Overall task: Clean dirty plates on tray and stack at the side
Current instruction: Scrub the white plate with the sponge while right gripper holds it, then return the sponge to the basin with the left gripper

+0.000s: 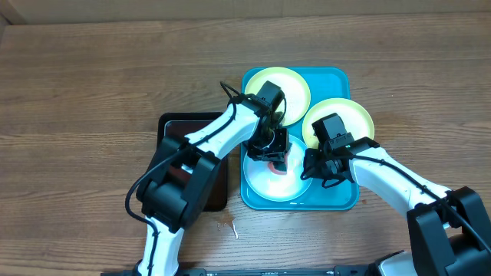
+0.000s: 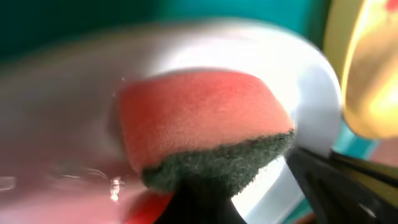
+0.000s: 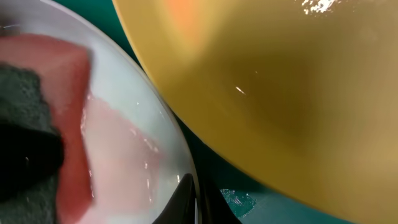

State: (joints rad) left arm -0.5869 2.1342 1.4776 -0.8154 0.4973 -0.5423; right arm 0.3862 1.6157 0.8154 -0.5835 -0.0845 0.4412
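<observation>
**Overhead view.** The turquoise tray (image 1: pixel 331 79) lay on the tabletop (image 1: pixel 92 77) and carried all three plates. The far yellow-green plate (image 1: pixel 295 83) sat at the tray's far end. The right yellow-green plate (image 1: pixel 354 115) reached over the tray's right rim. The pale blue-white plate (image 1: pixel 268 185) sat at the near end. The left end effector (image 1: pixel 270 153) was over the pale blue-white plate, and the right end effector (image 1: pixel 316 170) was at that plate's right rim. A dark tray (image 1: pixel 173 123) lay just left of the turquoise tray, largely covered by the left arm.

**Left wrist view.** The left end effector was clamped on a sponge (image 2: pixel 199 118), red-orange foam with a dark green scouring layer. The sponge rested against the pale blue-white plate. Dark fingers met the plate's rim at lower right.

**Right wrist view.** The right end effector was closed on the pale blue-white plate's rim. The right yellow-green plate filled the upper right, with a strip of turquoise tray showing between the two plates. The sponge appeared at the left edge.
</observation>
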